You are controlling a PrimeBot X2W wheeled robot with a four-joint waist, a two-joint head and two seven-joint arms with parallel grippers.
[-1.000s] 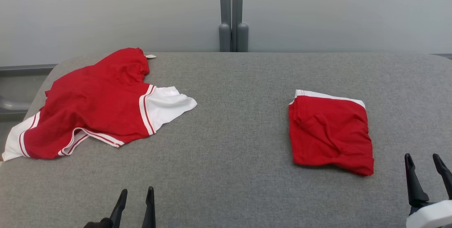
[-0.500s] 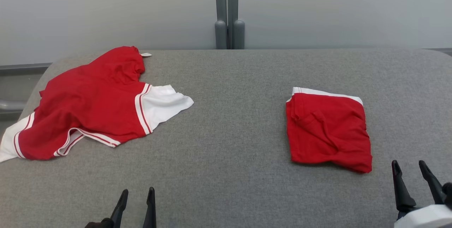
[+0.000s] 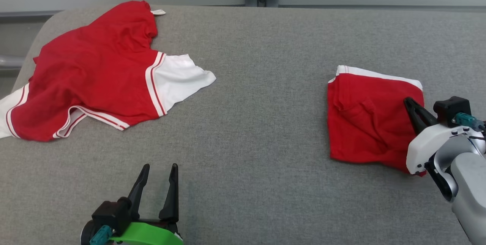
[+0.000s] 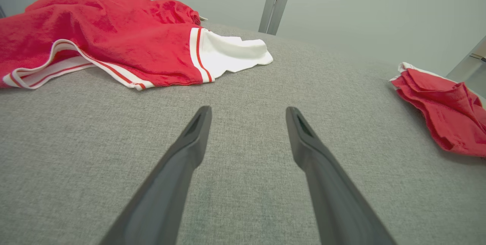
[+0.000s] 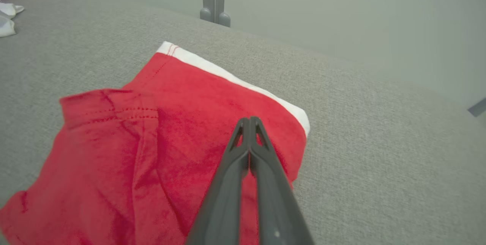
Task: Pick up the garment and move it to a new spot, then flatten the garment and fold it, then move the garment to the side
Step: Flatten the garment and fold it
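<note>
Your right gripper (image 5: 249,120) is closed, seemingly empty, left gripper (image 3: 160,167) spread; pinch the layered edge of the limp folded garment (image 3: 364,123)

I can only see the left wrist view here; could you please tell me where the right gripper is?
Observer: The right gripper is over the right part of the folded red garment, near its white edge.
Operator: Thank you. Are its fingers open?
Observer: No. In the right wrist view they are pressed together, and I see no cloth between the tips.
Operator: My view cuts that garment off; is it wholly on the table?
Observer: In the head view, bare grey table lies beyond its far and right edges. Its near right corner is hidden behind the arm's pale wrist.
</note>
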